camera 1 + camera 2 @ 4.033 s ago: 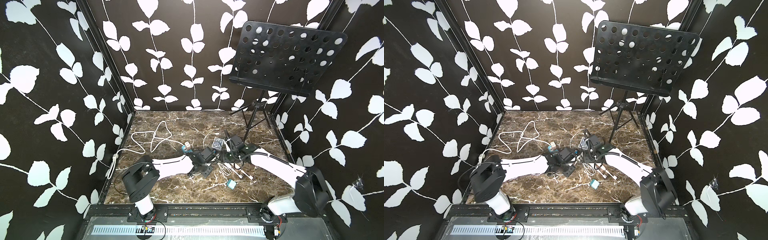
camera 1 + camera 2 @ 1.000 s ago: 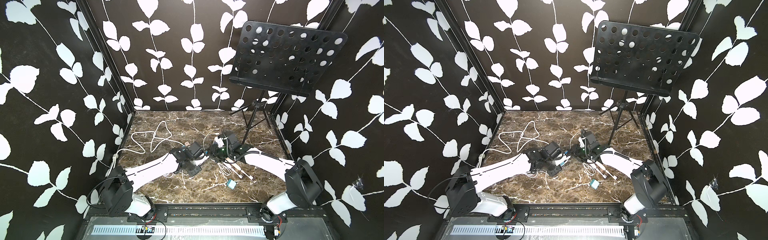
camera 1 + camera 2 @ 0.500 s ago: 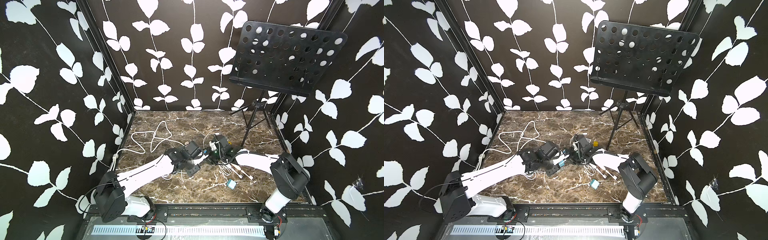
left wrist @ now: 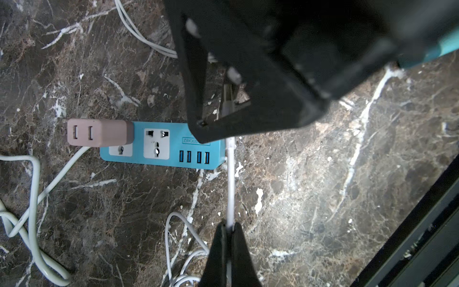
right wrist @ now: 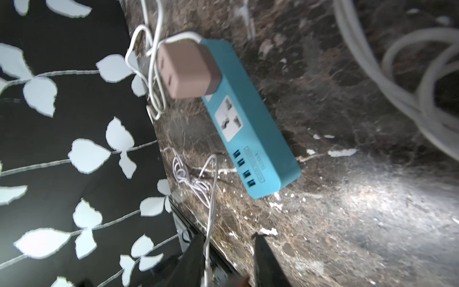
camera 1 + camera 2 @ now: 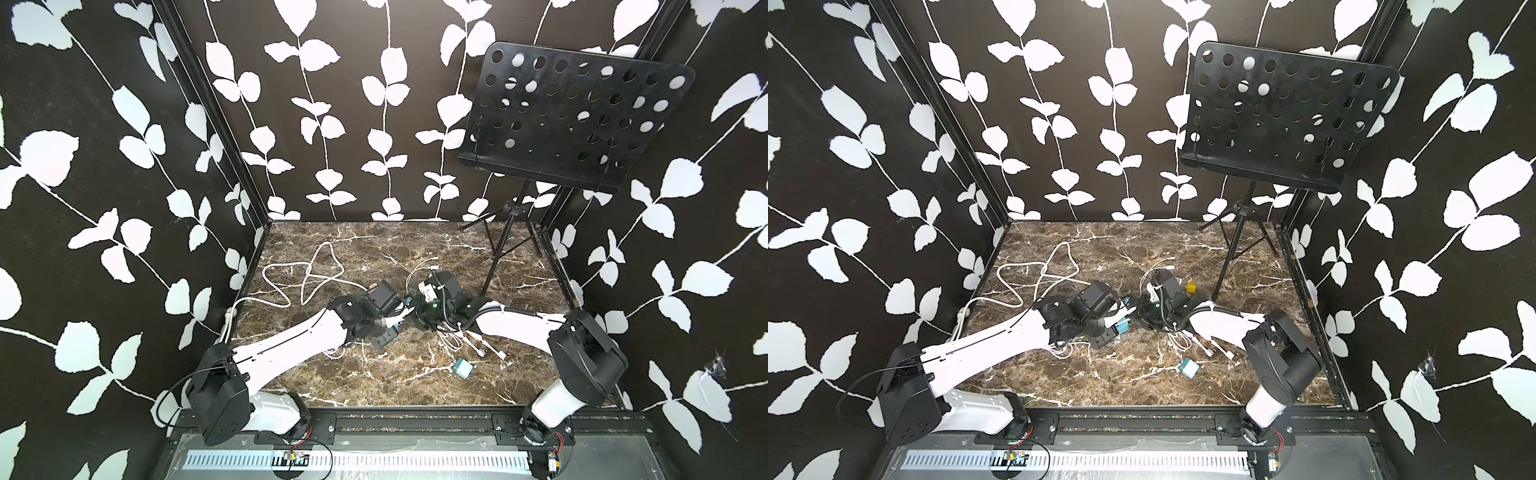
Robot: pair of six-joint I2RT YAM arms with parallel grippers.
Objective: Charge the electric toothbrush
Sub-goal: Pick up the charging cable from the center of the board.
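My left gripper (image 4: 229, 225) is shut on a thin white charging cable (image 4: 231, 179). It holds the cable's plug end out above a blue power strip (image 4: 159, 146) with a row of USB ports. My right gripper (image 5: 227, 236) is open. The cable (image 5: 211, 198) runs along one of its fingers (image 5: 196, 248), and its jaws stand around the plug's metal tip (image 4: 227, 93). In both top views the two grippers meet at the table's middle (image 6: 405, 311), over the strip (image 6: 1123, 326). I cannot pick out the electric toothbrush with certainty.
A pink adapter (image 4: 99, 133) sits in the strip's end socket. A thick white cord (image 6: 307, 274) loops at the back left. A black music stand (image 6: 573, 120) rises at the back right. A small teal box (image 6: 463, 368), a yellow cube (image 6: 1191, 287) and white slender pieces (image 6: 478, 347) lie by the right arm.
The right gripper has moved left to the cable end that the left gripper holds. The left gripper has stayed shut on the cable, and has moved a little left.
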